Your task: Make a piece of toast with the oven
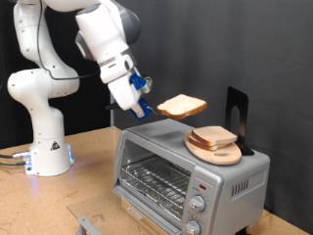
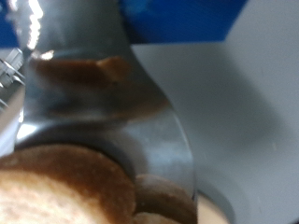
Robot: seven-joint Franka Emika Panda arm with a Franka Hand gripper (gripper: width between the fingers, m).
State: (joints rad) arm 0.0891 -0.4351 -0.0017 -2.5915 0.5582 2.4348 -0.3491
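Above oven [image 1: 186, 176] — claw [image 1: 147, 108] gripping pale, tan-crusted toast [image 1: 182, 106].

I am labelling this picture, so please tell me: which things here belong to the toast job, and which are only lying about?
Belong to the job:
- gripper, holding the piece of toast in the air above the oven
- oven
- second bread slice on the wooden plate

Just lying about:
- wooden plate on the oven's top
- black stand behind the plate
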